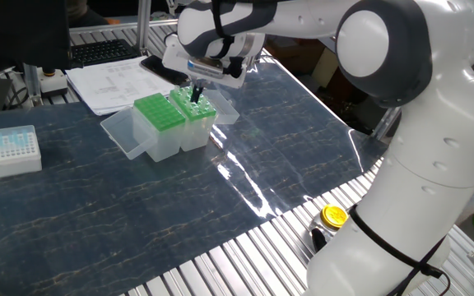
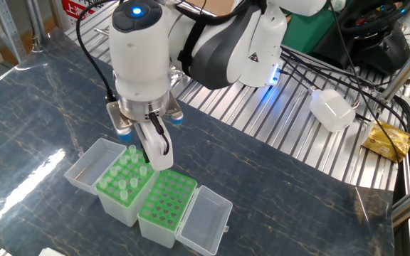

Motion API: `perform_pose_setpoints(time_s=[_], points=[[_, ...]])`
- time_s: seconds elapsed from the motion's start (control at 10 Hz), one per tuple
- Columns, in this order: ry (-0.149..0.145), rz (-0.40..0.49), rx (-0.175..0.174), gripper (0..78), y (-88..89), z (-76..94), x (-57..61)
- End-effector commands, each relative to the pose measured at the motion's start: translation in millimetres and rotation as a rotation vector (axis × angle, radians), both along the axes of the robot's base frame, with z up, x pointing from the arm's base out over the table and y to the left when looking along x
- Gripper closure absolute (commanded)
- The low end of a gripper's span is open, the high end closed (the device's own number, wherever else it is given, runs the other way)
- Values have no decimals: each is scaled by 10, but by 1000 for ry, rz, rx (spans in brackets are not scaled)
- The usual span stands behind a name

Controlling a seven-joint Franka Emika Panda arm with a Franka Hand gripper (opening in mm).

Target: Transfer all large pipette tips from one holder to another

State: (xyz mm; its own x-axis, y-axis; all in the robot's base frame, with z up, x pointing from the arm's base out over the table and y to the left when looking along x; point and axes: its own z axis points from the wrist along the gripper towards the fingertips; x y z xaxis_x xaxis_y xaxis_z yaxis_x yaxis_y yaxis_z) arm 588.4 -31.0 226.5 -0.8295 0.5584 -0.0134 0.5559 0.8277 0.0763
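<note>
Tips [image 2: 126, 183] partly fill one green rack [image 2: 125, 186] (its neighbour [image 2: 166, 203] holds none).

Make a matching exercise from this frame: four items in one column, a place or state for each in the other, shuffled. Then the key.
Items:
1. holder with large pipette tips
2. empty green holder
3. small white box
4. yellow cap

Places or states:
A. on the metal slats near the robot base
B. alone at the far end of the dark mat, holding bluish tips
C. directly under the gripper, clear collars standing up
D. all holes vacant, lid open beside it

Pairs: 1-C, 2-D, 3-B, 4-A
</note>
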Motion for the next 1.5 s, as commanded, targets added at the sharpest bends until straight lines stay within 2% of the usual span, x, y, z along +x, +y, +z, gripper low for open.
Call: perform_pose_setpoints(time_s=[0.1,0.2,0.3,1.5], points=[[0,0,-2,776,1,7,0],[0,1,-5,776,2,5,-5],[0,1,-5,1,2,4,-5],[0,1,-5,1,2,4,-5]])
